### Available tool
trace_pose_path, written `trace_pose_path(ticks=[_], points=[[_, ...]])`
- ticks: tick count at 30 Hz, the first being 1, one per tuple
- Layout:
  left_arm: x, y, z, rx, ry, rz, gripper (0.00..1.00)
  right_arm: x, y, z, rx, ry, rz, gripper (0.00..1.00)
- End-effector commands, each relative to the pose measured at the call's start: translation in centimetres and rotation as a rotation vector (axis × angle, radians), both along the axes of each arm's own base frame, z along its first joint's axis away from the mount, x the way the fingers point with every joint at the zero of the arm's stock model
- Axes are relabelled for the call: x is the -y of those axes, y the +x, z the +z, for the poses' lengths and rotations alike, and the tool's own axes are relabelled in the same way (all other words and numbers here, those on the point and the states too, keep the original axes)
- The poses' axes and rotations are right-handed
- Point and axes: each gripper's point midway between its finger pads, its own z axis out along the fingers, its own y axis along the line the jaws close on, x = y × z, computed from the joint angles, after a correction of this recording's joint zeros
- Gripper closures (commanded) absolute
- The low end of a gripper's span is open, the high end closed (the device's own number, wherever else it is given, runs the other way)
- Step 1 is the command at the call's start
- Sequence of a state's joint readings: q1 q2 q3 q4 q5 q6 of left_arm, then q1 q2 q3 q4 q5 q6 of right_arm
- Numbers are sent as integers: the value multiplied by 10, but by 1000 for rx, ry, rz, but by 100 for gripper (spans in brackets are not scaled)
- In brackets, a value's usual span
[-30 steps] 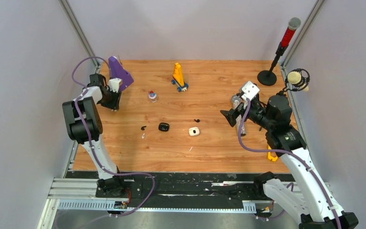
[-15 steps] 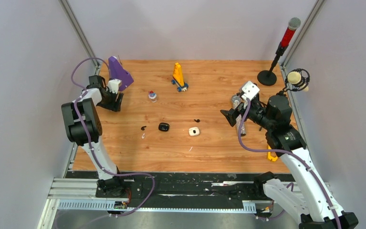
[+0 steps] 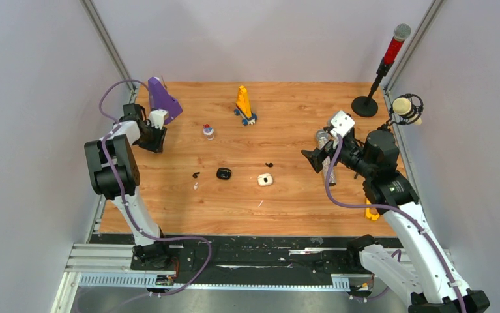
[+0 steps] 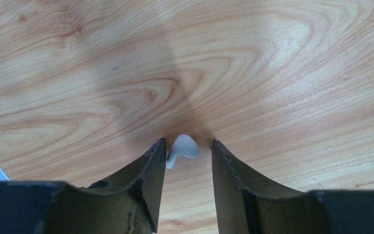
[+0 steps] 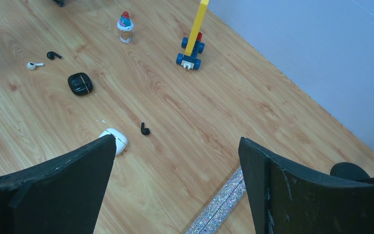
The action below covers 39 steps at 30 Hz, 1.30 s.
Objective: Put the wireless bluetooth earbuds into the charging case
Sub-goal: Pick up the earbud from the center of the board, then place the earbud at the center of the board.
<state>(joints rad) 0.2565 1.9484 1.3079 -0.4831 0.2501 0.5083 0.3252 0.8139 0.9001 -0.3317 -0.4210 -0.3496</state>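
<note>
A white earbud (image 4: pixel 182 148) lies on the wood between the tips of my left gripper (image 4: pixel 188 142). Its stem is against the left finger (image 4: pixel 148 170), and a gap separates it from the right finger (image 4: pixel 228 170); the jaws are narrow but open. From above, the left gripper (image 3: pixel 150 138) is down at the table's back left. Mid-table are a closed black case (image 3: pixel 223 173), a closed white case (image 3: pixel 265 180), two black earbuds (image 3: pixel 196 175) (image 3: pixel 268 164) and another white earbud (image 3: pixel 196 186). My right gripper (image 3: pixel 313 160) hovers wide open at the right, holding nothing.
A purple block (image 3: pixel 163 99) stands just behind the left gripper. A yellow toy on blue wheels (image 3: pixel 244 104) and a small figure (image 3: pixel 208 132) stand at the back. A microphone stand (image 3: pixel 366 104) is back right. A glittery microphone (image 5: pixel 219 207) lies under the right gripper.
The left wrist has shifted slightly beside the purple block. The right arm, the cases and the mid-table earbuds have not moved.
</note>
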Motion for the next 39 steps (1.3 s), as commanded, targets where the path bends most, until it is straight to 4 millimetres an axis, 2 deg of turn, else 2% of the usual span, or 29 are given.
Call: trace_pose_path(ticks=[1,7,12,15,18,22,23,24,25,26,29,32,33,37,38,39], points=[[-5,-17,-12,-61,30,-1,57,-2,-1,18,58,24,5,0],[-5,-20,-7,-56,33,-1,69,-2,-1,18,59,25,6,0],[-1,-22,-2,-45,23,-10,72,-2,-1,19,60,27,6,0],[10,-25,8,-32,-5,-33,72,-2,0,18,58,24,5,0],[30,-29,19,-18,6,-90,71,-1,1,17,56,21,0,0],[70,-42,35,-8,35,-201,70,1,5,15,58,10,-19,0],[87,-45,43,8,39,-246,70,3,6,15,60,7,-27,0],[93,-49,46,5,39,-262,69,4,8,15,61,4,-35,0],[116,-52,54,25,42,-326,69,5,9,15,63,1,-43,0],[126,-57,57,20,45,-352,69,6,10,14,63,-2,-51,0],[176,-67,70,44,48,-487,68,9,11,15,69,-5,-68,0],[215,-70,73,53,46,-573,68,11,14,15,72,-9,-87,0],[236,-68,73,53,41,-617,68,12,15,16,73,-10,-94,0],[292,-56,65,44,17,-698,67,18,18,13,73,-19,-121,0],[303,-48,63,46,14,-700,67,19,19,13,73,-19,-126,0],[314,-48,61,44,12,-713,67,20,20,13,72,-18,-131,0]])
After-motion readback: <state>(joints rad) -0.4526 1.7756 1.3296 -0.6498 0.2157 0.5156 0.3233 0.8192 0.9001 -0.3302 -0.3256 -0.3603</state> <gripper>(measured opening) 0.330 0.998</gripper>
